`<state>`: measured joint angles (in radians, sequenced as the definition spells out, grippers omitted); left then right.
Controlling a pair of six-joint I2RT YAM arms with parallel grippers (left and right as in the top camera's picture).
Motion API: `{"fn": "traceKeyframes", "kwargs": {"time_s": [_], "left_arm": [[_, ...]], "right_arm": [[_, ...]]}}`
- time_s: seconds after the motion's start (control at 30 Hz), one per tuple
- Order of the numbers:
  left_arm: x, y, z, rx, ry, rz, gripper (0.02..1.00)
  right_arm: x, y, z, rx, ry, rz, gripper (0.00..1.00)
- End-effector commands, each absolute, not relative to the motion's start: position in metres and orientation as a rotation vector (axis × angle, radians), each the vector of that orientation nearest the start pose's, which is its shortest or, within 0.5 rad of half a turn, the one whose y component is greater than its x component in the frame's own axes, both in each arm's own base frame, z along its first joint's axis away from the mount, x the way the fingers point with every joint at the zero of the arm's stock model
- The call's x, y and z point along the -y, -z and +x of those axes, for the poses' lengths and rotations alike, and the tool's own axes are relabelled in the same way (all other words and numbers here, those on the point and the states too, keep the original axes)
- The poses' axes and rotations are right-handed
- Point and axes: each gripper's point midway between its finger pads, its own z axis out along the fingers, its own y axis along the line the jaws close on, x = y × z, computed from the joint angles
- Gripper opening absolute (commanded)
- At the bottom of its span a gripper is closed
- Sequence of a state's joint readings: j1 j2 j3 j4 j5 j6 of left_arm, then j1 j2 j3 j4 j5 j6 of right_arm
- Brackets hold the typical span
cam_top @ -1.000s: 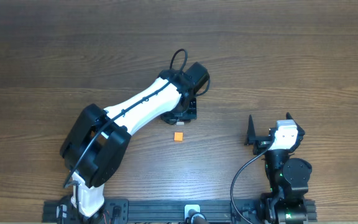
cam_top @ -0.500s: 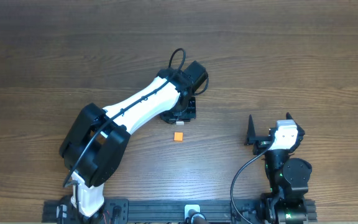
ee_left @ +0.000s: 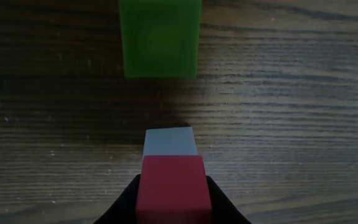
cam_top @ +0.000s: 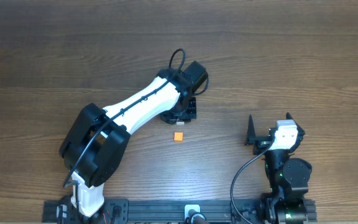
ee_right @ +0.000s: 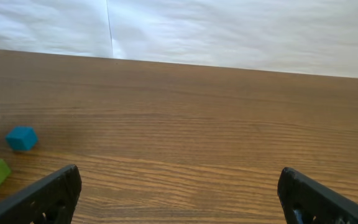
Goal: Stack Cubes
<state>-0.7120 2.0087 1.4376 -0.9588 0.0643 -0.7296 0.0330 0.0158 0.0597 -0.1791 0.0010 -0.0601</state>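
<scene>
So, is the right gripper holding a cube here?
No, the right gripper is open, with bare table between its fingers.

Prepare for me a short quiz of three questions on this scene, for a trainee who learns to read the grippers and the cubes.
1. True or false: the right gripper is shut on a cube.
2. Which cube does the left gripper hold? A) green B) red C) blue
3. Fill in: in the top view, the small cube lying free on the table is ____.
Key: 1. False; it is open and empty. 2. B, the red cube. 3. Orange; it is the orange cube.
</scene>
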Motion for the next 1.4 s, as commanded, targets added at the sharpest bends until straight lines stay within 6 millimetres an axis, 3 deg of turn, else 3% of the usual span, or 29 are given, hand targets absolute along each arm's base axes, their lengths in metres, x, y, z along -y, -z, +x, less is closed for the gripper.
{"fn": "traceKeyframes", "kwargs": {"time_s": [0.03,1.2,1.4], "left_arm": [[0.2596,-0.0242,0.283,-3.161,0.134,-0.05,0.233],[0.259,-0.0215,0.2824,-3.166,0.125,-0.063,0.343],[0.259,-0.0205,0.2823,-3.168,0.123,-0.064,0.406]], "right_arm": [[-0.0074,-0.1537,0.2415,-1.702,0.017,-0.075,0.991],[-0.0074,-0.1537,0.2415,-1.702,0.017,-0.075,0.991],[-0.0074,-0.1537,0.2415,-1.702,0.017,-0.075,0.991]]}}
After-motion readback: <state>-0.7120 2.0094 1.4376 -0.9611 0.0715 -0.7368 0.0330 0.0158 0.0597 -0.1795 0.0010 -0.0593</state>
